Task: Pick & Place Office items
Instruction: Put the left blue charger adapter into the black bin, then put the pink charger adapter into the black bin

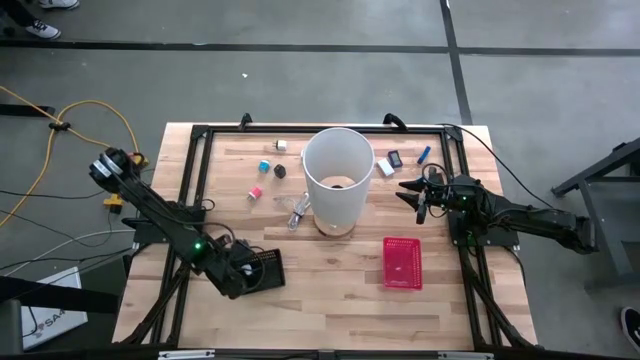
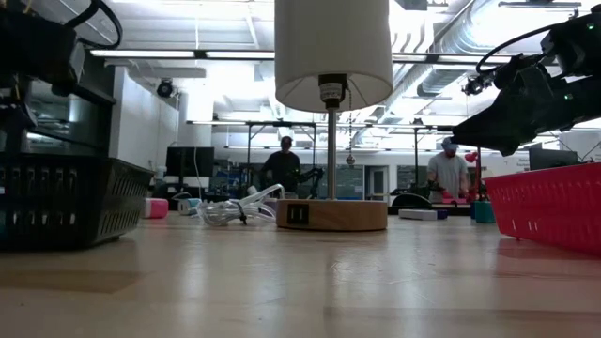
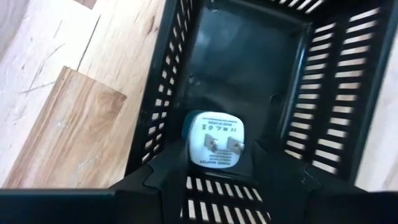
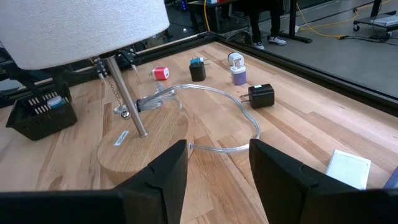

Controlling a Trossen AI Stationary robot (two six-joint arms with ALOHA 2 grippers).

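Observation:
My left gripper [image 1: 243, 274] hangs over the black mesh basket [image 1: 262, 268] at the table's near left, part open above a white plug adapter [image 3: 214, 138] whose two prongs face the wrist camera. My right gripper [image 1: 414, 192] hovers open to the right of the lamp [image 1: 336, 180], with nothing between its fingers [image 4: 217, 168]. Other office items lie on the far part of the table: a pink piece [image 1: 256, 192], a teal one [image 1: 265, 165], a black one [image 1: 280, 171], a white block [image 1: 385, 167] and a blue stick [image 1: 424, 154]. My left gripper has the white adapter below its two open fingers, in the basket. The fingers slant steeply down from above into the basket's opening. The adapter's lower part is hidden behind the fingers.
The lamp's white shade [image 2: 332, 52] stands on a round wooden base [image 2: 331, 214] mid-table, with a clear cable [image 4: 217, 118] coiled beside it. A red mesh basket [image 1: 402, 262] lies at the near right. A black frame rims the table. People stand in the room beyond.

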